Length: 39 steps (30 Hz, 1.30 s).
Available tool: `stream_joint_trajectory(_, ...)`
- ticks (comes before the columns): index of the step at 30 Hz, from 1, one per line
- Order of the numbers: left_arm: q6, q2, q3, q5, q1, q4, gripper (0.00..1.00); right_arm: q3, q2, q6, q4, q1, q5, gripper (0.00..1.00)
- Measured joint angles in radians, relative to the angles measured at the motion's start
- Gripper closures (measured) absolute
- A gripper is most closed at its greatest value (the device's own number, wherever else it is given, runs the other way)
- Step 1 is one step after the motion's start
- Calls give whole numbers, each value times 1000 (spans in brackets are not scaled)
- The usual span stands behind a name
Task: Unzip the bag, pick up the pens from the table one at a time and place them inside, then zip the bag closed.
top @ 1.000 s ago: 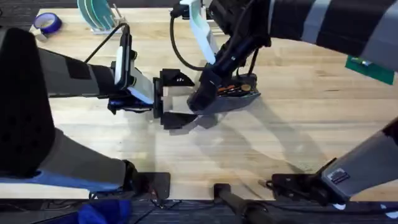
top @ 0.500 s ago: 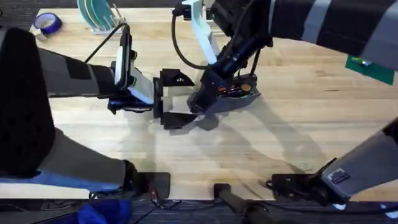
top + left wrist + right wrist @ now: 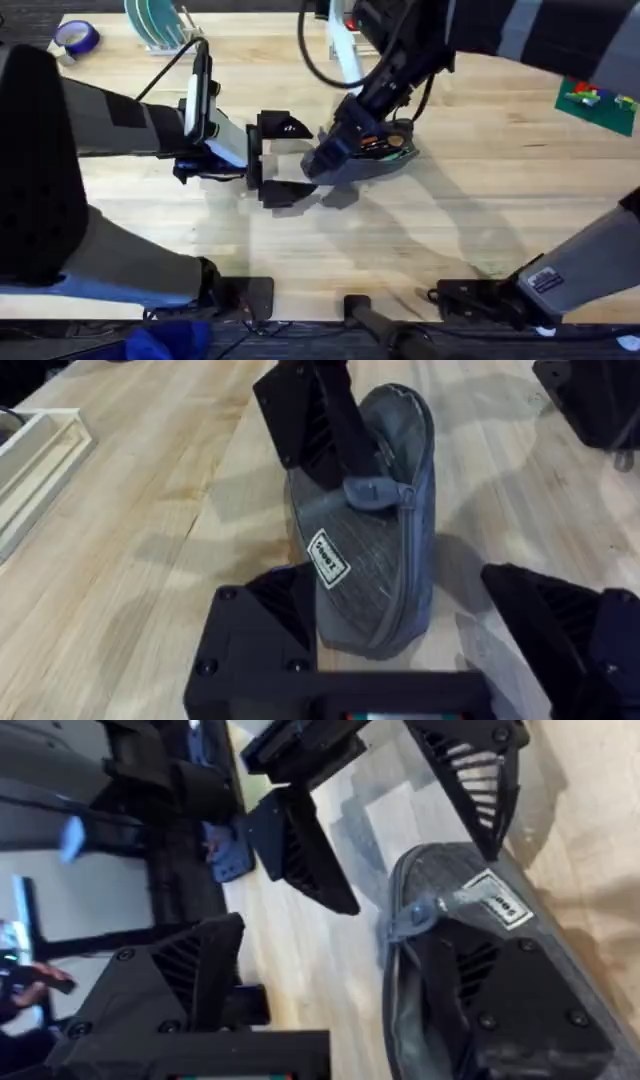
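Observation:
The grey-blue bag [image 3: 372,163] lies mid-table on the wooden table [image 3: 500,200], its zipper partly open. Orange pens [image 3: 385,143] show inside its mouth. My left gripper [image 3: 283,160] is open and straddles the bag's near end [image 3: 375,560]; one finger [image 3: 265,625] lies against its side and the other finger [image 3: 555,615] stands apart from it. My right gripper [image 3: 328,155] comes down from the far right onto the bag. It is open [image 3: 350,990], with one finger [image 3: 500,995] in the bag's opening beside the zipper pull [image 3: 415,915].
A blue tape roll [image 3: 75,38] and a rack of green plates [image 3: 155,22] stand at the far left. A green block plate [image 3: 595,98] lies at the right edge. A pale tray [image 3: 30,460] sits off to the side of the left gripper.
The right arm has swung slightly to the right, and its gripper has slid a little along the bag. The left arm and the bag have stayed put.

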State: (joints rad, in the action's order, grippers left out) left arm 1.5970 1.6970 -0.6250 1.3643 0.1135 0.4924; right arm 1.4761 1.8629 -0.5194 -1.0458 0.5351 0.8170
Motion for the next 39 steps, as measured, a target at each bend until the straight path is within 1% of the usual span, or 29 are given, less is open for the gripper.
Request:
stream_joint_trajectory(7,0,0,0,0,0,0,6,0,0,1,-26,-40,94,5)
stream_joint_trajectory(21,0,0,0,0,0,0,5,0,0,1,-83,-41,230,5)
stream_joint_trajectory(25,0,0,0,-12,0,0,6,0,0,-27,-89,-41,293,5)
stream_joint_trajectory(29,0,0,0,-23,0,0,6,0,0,-39,-93,-41,327,5)
stream_joint_trajectory(34,0,0,0,-26,0,0,6,27,0,-58,-123,-41,318,6)
stream_joint_trajectory(36,0,0,0,-26,0,0,5,62,-1,-60,-143,-38,283,6)
stream_joint_trajectory(39,0,0,0,-26,0,0,6,139,-3,-65,-180,-28,196,6)
